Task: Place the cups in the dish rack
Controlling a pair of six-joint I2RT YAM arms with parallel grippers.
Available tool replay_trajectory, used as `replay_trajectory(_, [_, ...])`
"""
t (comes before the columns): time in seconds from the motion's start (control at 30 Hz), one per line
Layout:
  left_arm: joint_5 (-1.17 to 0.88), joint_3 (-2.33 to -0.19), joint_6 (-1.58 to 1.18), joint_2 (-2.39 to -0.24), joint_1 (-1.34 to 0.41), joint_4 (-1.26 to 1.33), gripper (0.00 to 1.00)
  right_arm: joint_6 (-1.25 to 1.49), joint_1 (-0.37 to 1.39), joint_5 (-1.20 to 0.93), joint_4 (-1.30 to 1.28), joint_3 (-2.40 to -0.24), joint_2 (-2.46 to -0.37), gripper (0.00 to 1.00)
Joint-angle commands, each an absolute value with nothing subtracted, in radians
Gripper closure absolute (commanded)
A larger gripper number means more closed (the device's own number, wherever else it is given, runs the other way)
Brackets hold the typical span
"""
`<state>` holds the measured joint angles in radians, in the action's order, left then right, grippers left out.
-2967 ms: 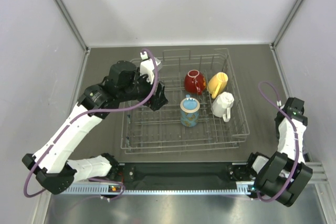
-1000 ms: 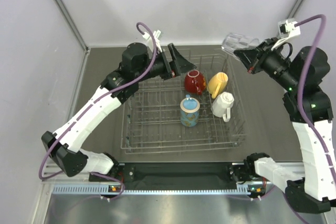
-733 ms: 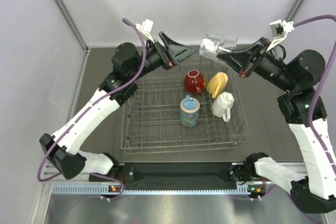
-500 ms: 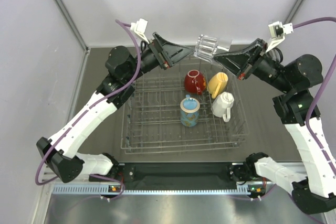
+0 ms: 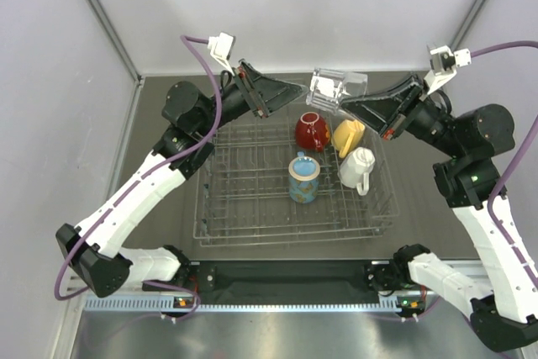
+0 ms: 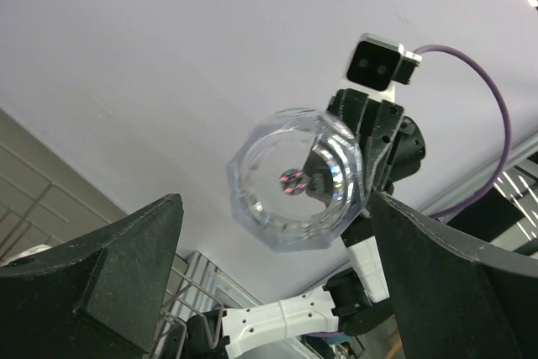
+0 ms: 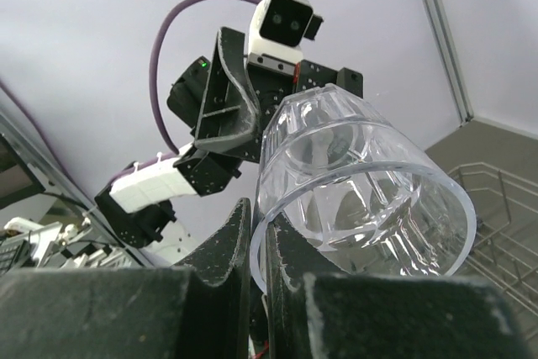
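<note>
My right gripper point(image 5: 351, 105) is shut on the rim of the clear glass point(image 5: 335, 89) and holds it in the air above the far edge of the dish rack point(image 5: 252, 226). The pinch shows in the right wrist view point(image 7: 259, 237), with the glass point(image 7: 361, 182) tilted. My left gripper point(image 5: 296, 88) is open, raised, and points at the glass from the left; the glass's base point(image 6: 296, 177) faces it between its fingers point(image 6: 109, 283). In the rack sit the red cup point(image 5: 312, 130), yellow mug point(image 5: 348, 135), white mug point(image 5: 357, 166) and blue mug point(image 5: 303, 178).
The rack stands on a dark mat point(image 5: 168, 208) between grey side walls. Both arms are lifted over the rack's far side. The rack's left half holds only bare wire grid point(image 5: 239, 182). A metal rail point(image 5: 286, 300) runs along the near edge.
The right arm has risen from its rest at the right and carried the glass leftwards over the rack's far edge. The left gripper has risen higher above the rack and turned towards the glass.
</note>
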<state>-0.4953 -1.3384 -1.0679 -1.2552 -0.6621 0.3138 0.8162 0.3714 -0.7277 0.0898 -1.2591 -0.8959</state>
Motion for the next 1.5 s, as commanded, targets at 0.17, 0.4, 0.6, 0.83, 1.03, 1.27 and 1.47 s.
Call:
replay_trajectory(0.17, [-0.584,-1.316,-1.184,-1.247,-0.647,0.561,0.02,0.813,0.397,-0.776,0.150,-1.264,-0.888,1.00])
replay_trajectory(0.4, [-0.587,-1.342,-1.177,-1.270,-0.647,0.468,0.02,0.819,0.400,-0.816,0.172,-1.284,-0.899,1.00])
replay_trajectory(0.6, [-0.620,-1.390,-1.178,-1.296,-0.649,0.391,0.02,0.824,0.413,-0.821,0.193,-1.282,-0.910,1.00])
replay_trajectory(0.83, [-0.660,-1.397,-1.186,-1.299,-0.649,0.364,0.04,0.808,0.419,-0.801,0.190,-1.269,-0.914,1.00])
replay_trajectory(1.03, [-0.683,-1.399,-1.203,-1.304,-0.650,0.359,0.05,0.798,0.420,-0.792,0.186,-1.253,-0.919,1.00])
replay_trajectory(1.27, [-0.690,-1.414,-1.239,-1.328,-0.650,0.376,0.34,0.790,0.433,-0.790,0.175,-1.244,-0.917,1.00])
replay_trajectory(1.47, [-0.699,-1.431,-1.243,-1.348,-0.650,0.348,1.00,0.752,0.433,-0.766,0.118,-1.250,-0.905,0.92])
